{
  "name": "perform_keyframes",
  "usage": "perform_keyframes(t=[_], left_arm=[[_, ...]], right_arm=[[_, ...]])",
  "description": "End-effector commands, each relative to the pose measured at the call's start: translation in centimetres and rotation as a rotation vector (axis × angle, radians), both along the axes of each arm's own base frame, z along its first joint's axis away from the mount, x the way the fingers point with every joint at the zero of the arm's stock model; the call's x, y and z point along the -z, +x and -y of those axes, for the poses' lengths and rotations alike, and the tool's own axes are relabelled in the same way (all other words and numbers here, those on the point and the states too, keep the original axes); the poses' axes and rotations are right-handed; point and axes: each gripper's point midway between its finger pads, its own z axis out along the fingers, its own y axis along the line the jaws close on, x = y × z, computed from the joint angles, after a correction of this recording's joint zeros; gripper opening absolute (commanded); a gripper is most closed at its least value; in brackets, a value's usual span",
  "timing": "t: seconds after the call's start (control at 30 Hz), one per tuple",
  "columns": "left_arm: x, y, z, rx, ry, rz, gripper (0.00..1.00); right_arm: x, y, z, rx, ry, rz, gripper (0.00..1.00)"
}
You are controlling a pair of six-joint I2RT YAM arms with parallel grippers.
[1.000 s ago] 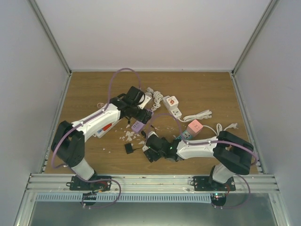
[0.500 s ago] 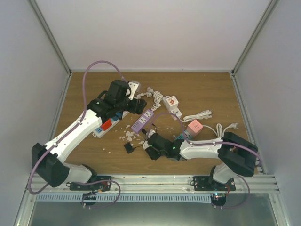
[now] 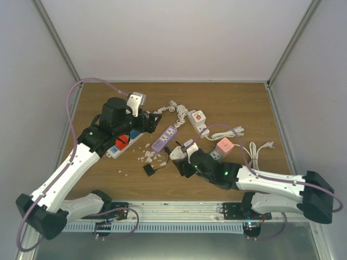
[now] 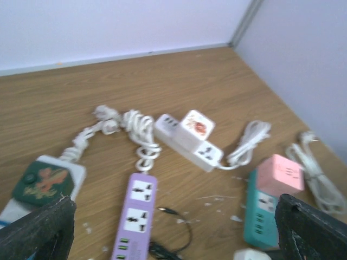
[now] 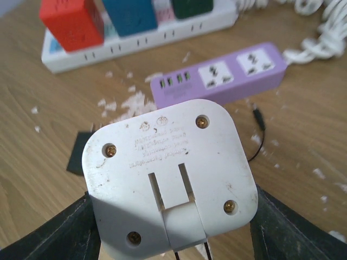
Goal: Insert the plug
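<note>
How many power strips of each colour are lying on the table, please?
White: 2, the long strip carrying coloured cubes and the short strip
Purple: 1, the purple strip
Teal: 1, the teal strip
Total: 4
</note>
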Motion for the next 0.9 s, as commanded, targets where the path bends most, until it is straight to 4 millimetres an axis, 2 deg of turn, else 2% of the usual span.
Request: perform_keyframes(t=[0.0,0.13,0.27,0.47,0.63,0.7,0.87], left_arm=[[-3.1,-3.1,3.2,0.222,-0.187,0.057,0.99],[-2.0,-5.9,5.0,0.350,-0.328,-0.068,0.95],[-0.7,-8.1,6.2,0.398,-0.463,-0.180,0.91],[0.4,-9.7,7.1,0.438,-0.535,-0.265,0.88],[0.9,-10.0,7.6,0.449,-0.555,-0.299,0.85],[1.3,-9.8,7.9,0.446,-0.564,-0.323,0.77],[1.6,-8.9,8.3,0.420,-0.545,-0.344,0.44]], right_arm=[[-5.9,1.9,0.9,0.108,0.133,0.130,0.59],[-10.2,2.5,0.5,0.108,0.220,0.231,0.59],[-12.9,2.5,-0.6,0.054,0.261,0.296,0.59],[-14.4,2.4,-2.4,-0.020,0.280,0.336,0.59],[-14.7,1.9,-3.7,-0.090,0.290,0.351,0.59],[-14.9,1.8,-4.1,-0.109,0.288,0.360,0.59],[-14.6,1.8,-4.7,-0.133,0.270,0.368,0.60]])
